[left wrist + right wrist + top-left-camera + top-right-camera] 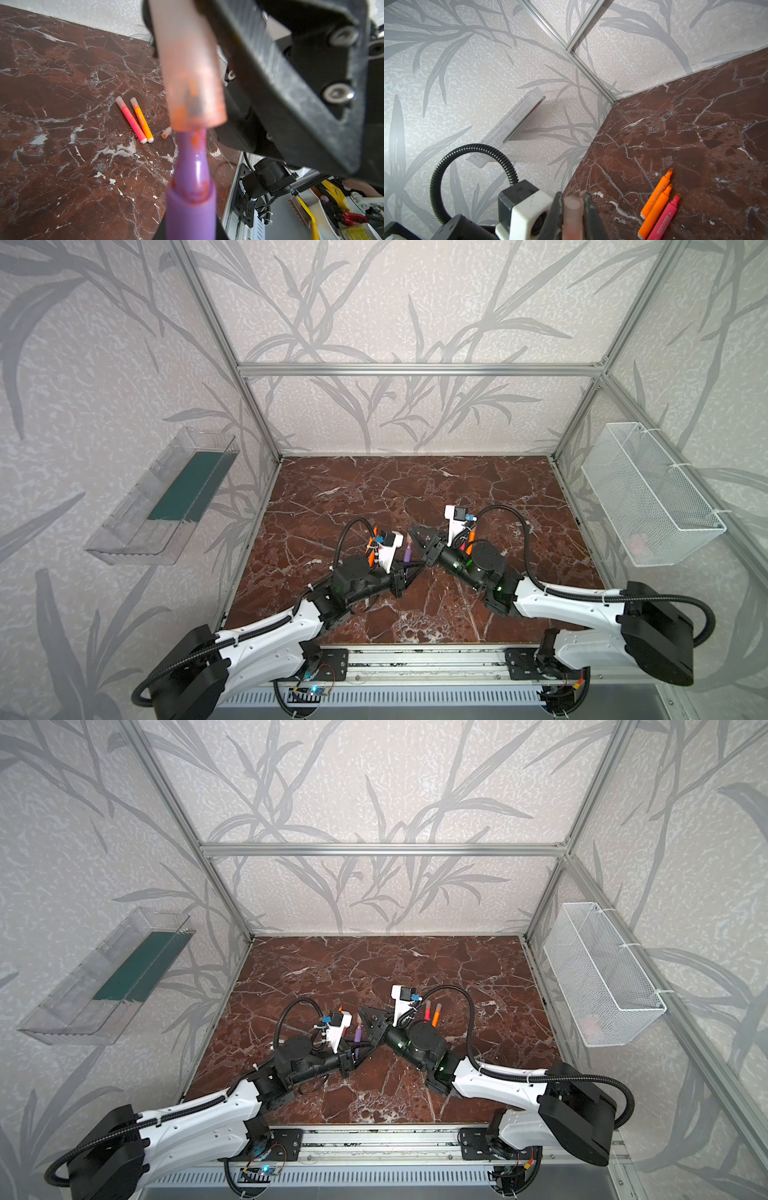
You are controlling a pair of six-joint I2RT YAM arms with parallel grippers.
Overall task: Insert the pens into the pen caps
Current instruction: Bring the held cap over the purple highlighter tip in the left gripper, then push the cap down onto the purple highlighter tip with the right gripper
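In both top views the left gripper (402, 574) is closed on the purple pen (407, 554). The pen's tip meets the cap (410, 538), which the right gripper (417, 537) pinches above the table (374, 497).

In the left wrist view the tip sits just inside the cap's mouth, and the two look slightly out of line. Pushing now could jam the tip or lever the pen sideways.

In the right wrist view the fingers (556, 216) clamp the smooth cap, which could slip backward under pressure.
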